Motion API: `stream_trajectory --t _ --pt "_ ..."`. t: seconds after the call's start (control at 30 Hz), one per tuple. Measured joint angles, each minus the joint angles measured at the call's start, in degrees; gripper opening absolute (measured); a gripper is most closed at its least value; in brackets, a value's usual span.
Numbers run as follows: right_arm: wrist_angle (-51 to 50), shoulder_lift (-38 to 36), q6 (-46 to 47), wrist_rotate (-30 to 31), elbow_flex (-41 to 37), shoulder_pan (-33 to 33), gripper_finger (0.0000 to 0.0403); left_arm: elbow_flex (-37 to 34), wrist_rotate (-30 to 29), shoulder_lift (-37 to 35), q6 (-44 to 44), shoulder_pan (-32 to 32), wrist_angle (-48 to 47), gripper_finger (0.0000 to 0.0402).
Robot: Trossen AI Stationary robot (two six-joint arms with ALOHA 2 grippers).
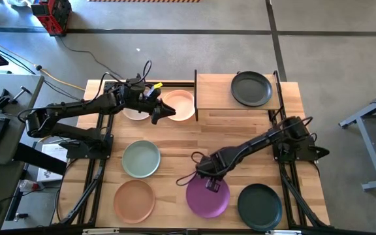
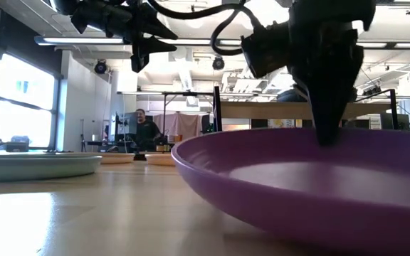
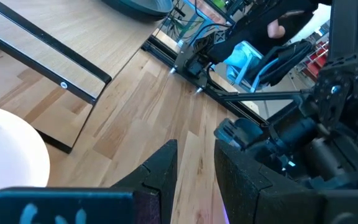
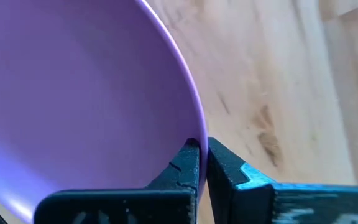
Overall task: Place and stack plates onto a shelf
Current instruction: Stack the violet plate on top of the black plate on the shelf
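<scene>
A round, shallow, matte purple plate (image 1: 207, 197) is being tilted up off the light-wood tabletop (image 1: 194, 140), near the front edge between a terracotta plate (image 1: 134, 200) and a dark green plate (image 1: 260, 205). The right gripper (image 1: 213, 182) is down at the purple plate's rim, its two dark fingers (image 4: 188, 163) pinched shut on that rim, one inside the plate and one outside, as the right wrist view shows. In the low view the plate's rim fills the foreground, and the gripper stands upright on its far edge.

A sage green plate (image 1: 141, 158) rests on the tabletop to the left, behind the terracotta one. Further back, a peach plate (image 1: 179, 104) sits just beside a pale beige plate (image 1: 134, 112) that the left arm partly covers. The left gripper (image 1: 167, 112) hovers over the peach plate with its fingers slightly apart, holding nothing.

At the back right stands the raised light-wood shelf (image 1: 214, 91) on thin black posts, with one black plate (image 1: 251, 89) resting on it.
</scene>
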Motion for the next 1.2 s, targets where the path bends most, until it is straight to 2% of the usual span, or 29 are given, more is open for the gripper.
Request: stream_trajectory --t 0.4,0.63,0.87,1.2 --pt "-2.9 -6.0 -4.8 1.6 0.0 -4.9 0.0001 0.0 0.0 0.0 0.0 0.0 0.0 0.0094" --pt "-7.3 -13.3 -5.9 5.2 0.0 -9.8 0.0 0.0 0.0 0.0 0.0 0.0 -0.1 0.0094" --pt "-11.4 -22.8 -6.2 7.6 0.0 -17.1 0.0 0.0 0.0 0.0 0.0 0.0 -0.3 0.0094" --pt "-13.3 -36.3 -6.0 8.1 0.0 -32.4 0.0 0.0 0.0 0.0 0.1 0.0 -0.7 0.0094"
